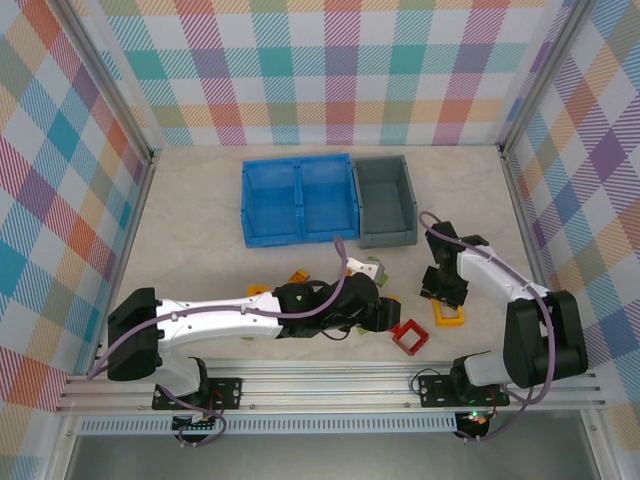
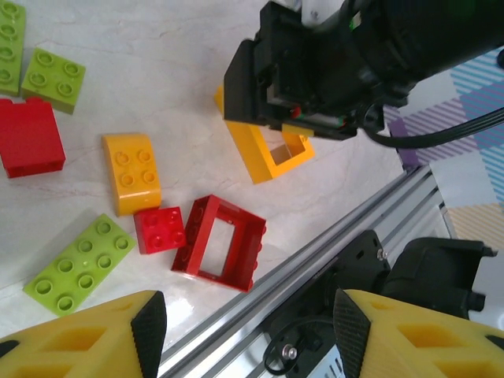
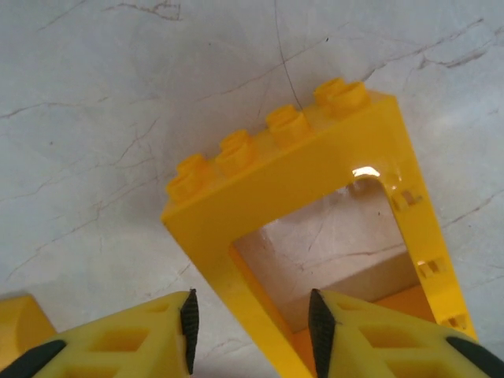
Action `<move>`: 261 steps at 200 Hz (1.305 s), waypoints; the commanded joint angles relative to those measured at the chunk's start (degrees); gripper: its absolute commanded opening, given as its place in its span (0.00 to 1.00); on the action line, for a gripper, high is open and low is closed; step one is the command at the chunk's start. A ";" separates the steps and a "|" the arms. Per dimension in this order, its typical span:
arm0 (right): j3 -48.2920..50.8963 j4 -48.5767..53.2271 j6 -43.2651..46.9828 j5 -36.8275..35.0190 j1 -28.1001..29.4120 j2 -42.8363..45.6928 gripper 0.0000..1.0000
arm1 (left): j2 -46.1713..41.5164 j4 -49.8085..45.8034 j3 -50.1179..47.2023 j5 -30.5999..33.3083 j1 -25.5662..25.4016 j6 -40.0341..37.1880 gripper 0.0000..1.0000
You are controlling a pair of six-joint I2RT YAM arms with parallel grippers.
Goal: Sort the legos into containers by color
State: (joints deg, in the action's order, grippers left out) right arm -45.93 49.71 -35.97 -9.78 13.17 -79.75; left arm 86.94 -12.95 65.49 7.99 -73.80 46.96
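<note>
- Currently your right fingers (image 3: 118, 342) straddle one long wall of the yellow frame (image 3: 276, 169), one finger outside it and one inside the opening. They are partly closed, with a sliver of table (image 3: 118, 118) showing beside the wall, so I judge the frame is not yet clamped.
- That straddle suits a hollow piece: the thin wall offers a sure pinch, while the whole frame looks too wide.
- It lies flat at the near right of the table, opening upward, well apart from the blue bin (image 1: 272, 205) and the grey bin (image 1: 385, 195).
- Its studs point sideways along the table, away from the right wrist. Its long axis runs from the studded edge back toward your fingers.
- Your left fingers (image 2: 79, 339) hang partly open and empty above the table's near edge, near the red frame (image 2: 220, 244).
</note>
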 commanded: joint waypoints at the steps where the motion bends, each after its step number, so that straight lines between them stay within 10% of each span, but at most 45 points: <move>1: -0.34 -1.53 1.48 -1.51 0.28 -1.72 0.39 | 0.16 2.05 0.03 2.20 -0.34 1.01 0.59; 164: -25.74 2.25 11.68 -12.57 10.62 -0.05 0.02 | -4.52 -9.91 7.42 6.71 7.62 -4.49 0.58; 261: -62.53 -0.43 23.20 -8.53 10.62 -34.89 0.00 | 1.60 -8.64 18.60 3.51 22.31 -10.03 0.58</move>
State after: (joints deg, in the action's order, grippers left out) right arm -101.80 48.56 -15.68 -18.44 24.77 -108.14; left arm 85.86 -22.55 81.19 12.88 -53.65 39.53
